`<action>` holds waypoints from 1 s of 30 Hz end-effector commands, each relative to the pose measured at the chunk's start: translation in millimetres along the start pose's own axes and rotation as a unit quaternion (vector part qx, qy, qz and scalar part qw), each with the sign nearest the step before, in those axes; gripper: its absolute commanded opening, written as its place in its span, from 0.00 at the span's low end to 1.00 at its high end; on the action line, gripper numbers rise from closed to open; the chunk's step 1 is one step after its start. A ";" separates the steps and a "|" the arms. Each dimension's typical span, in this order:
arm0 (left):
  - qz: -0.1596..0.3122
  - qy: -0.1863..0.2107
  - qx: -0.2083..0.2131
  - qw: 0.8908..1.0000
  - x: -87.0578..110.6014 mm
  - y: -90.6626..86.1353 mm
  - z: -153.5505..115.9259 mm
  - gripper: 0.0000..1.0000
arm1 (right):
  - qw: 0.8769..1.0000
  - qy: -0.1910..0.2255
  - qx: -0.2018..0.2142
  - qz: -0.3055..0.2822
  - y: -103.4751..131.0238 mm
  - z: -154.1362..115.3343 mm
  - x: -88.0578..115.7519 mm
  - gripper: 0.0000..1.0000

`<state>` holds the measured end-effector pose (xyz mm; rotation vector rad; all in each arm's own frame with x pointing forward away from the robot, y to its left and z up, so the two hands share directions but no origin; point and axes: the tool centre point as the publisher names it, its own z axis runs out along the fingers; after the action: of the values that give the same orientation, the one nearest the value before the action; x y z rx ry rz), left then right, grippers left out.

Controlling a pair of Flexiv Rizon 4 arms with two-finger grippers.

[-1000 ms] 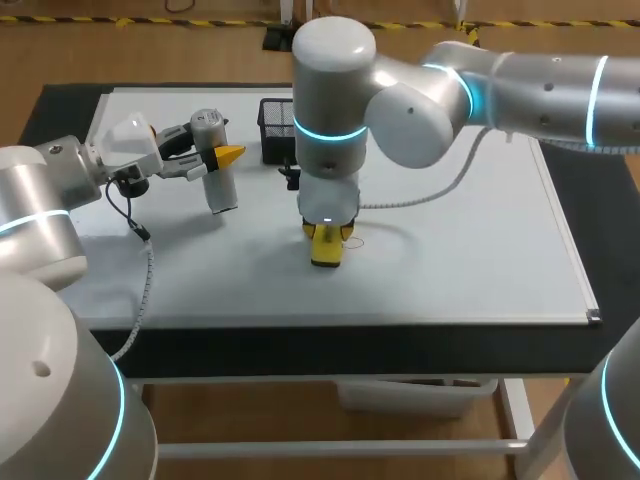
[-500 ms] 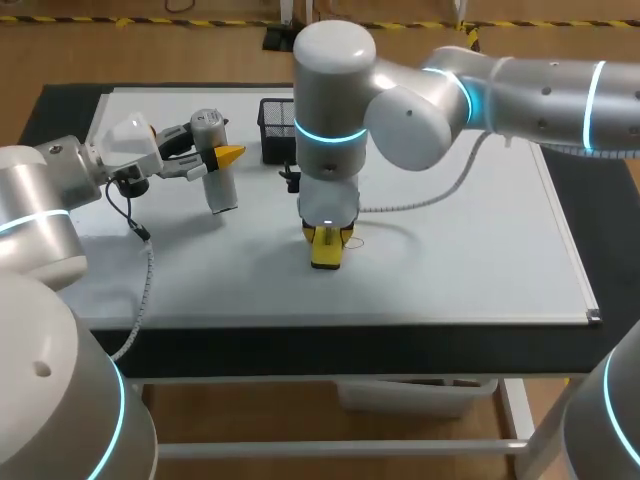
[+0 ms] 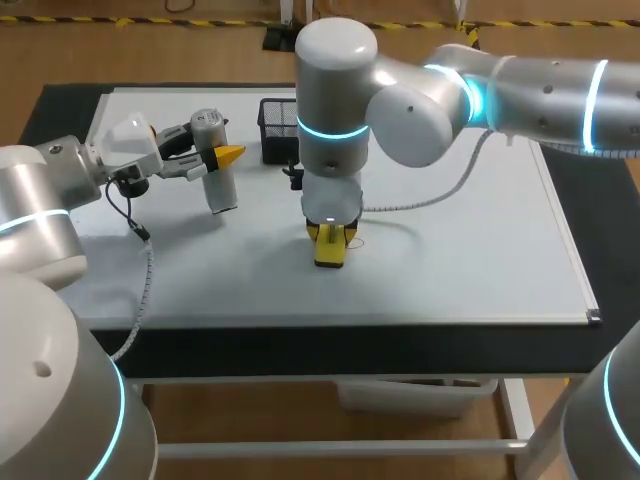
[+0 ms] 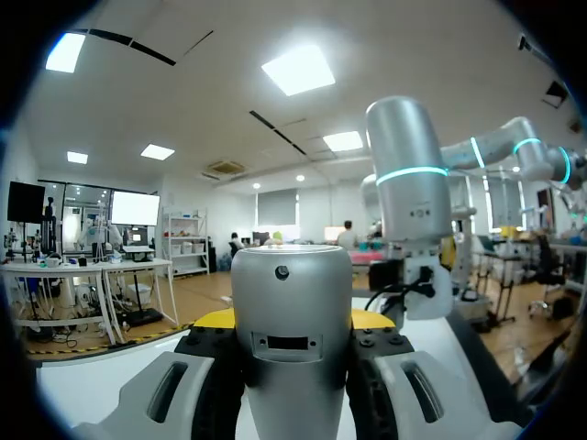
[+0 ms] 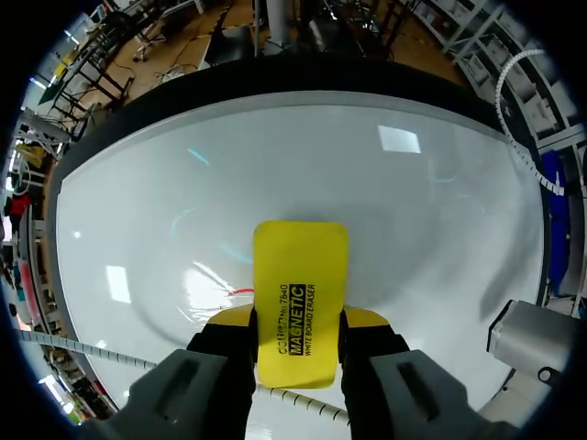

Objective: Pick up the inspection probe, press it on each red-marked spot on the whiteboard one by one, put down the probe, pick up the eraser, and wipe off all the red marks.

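While the right gripper (image 5: 298,321) hangs straight down over the middle of the whiteboard (image 3: 470,250), its two yellow tips are clamped on the long sides of the yellow eraser (image 5: 300,275), closed only as far as the block's width allows. The eraser's face looks to be flat on the board, though the contact itself is hidden beneath it. Its long axis runs out ahead of the gripper, roughly toward and away from the robot in the head view. Now the bit that matters: a thin red mark (image 5: 240,293) peeks out just beside one long edge of the eraser, on the robot's right side of the block. So the stroke called for, I'd judge, is a short sideways push to the right, broadside on, not along the eraser's length. Further out on the left, the left gripper (image 3: 215,156) is closed on the silver probe (image 3: 222,190), well apart from the mark and near a black mesh basket (image 3: 277,125), so the right arm is plainly the nearer one
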<state>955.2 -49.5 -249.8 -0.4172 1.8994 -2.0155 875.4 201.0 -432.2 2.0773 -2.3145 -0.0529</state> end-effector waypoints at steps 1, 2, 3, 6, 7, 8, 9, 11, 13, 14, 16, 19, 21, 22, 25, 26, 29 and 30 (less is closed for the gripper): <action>0.001 0.001 0.001 1.000 0.0 -0.1 -0.2 0.00 | 1.000 -0.002 0.004 0.003 0.6 1.9 9.7 0.00; 0.001 0.001 0.001 1.000 0.0 -0.1 -0.2 0.00 | 1.000 -0.002 0.004 0.006 0.4 2.2 11.1 0.00; 0.001 0.001 0.001 1.000 0.0 -0.1 -0.2 0.00 | 1.000 -0.002 0.004 0.006 0.5 2.5 12.4 0.00; 0.001 0.001 0.001 1.000 0.0 -0.1 -0.2 0.00 | 1.000 -0.001 0.005 0.016 0.1 3.1 16.6 0.00; 0.001 0.001 0.001 1.000 0.0 -0.1 -0.2 0.00 | 1.000 -0.001 0.005 0.017 0.2 3.3 18.1 0.00; 0.001 0.001 0.001 1.000 0.0 -0.1 -0.2 0.00 | 1.000 -0.001 0.005 0.020 0.2 3.6 20.0 0.00; 0.001 0.001 0.001 1.000 0.0 -0.1 -0.2 0.00 | 1.000 -0.001 0.005 0.022 0.0 4.1 21.8 0.00; 0.001 0.001 0.001 1.000 0.0 -0.1 -0.2 0.00 | 1.000 0.000 0.005 0.025 0.0 4.7 25.0 0.00; 0.001 0.001 0.001 1.000 0.0 -0.1 -0.2 0.00 | 1.000 0.001 0.005 0.027 0.0 5.2 28.2 0.00; 0.001 0.001 0.001 1.000 0.0 -0.1 -0.2 0.00 | 1.000 0.002 0.005 0.029 0.0 5.4 30.2 0.00; 0.001 0.001 0.001 1.000 0.0 -0.1 -0.2 0.00 | 0.999 0.005 0.005 0.033 -0.1 5.5 33.8 0.00; 0.001 0.001 0.001 1.000 0.0 -0.1 -0.2 0.00 | 0.999 0.006 0.003 0.040 -1.3 5.9 39.6 0.00; 0.001 0.001 0.001 1.000 0.0 -0.1 -0.2 0.00 | 0.999 0.008 0.004 0.043 -1.8 5.9 43.2 0.00; 0.001 0.001 0.001 1.000 0.0 -0.1 -0.2 0.00 | 0.999 0.008 0.004 0.044 -2.1 6.0 44.7 0.00; 0.001 0.001 0.001 1.000 0.0 -0.1 -0.2 0.00 | 0.999 0.010 0.004 0.049 -3.2 5.6 49.4 0.00; 0.001 0.001 0.001 1.000 0.0 -0.1 -0.2 0.00 | 0.999 0.010 0.005 0.050 -3.5 5.6 50.6 0.00; 0.001 0.001 0.001 1.000 0.0 -0.1 -0.2 0.00 | 0.998 0.011 0.006 0.053 -4.5 4.7 53.5 0.00; 0.001 0.001 0.001 1.000 0.0 -0.1 -0.2 0.00 | 0.998 0.011 0.006 0.054 -4.7 4.2 54.2 0.00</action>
<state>955.2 -49.6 -249.8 -0.4174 1.8994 -2.0155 875.2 151.8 -432.0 1.9397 -2.4130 -0.0191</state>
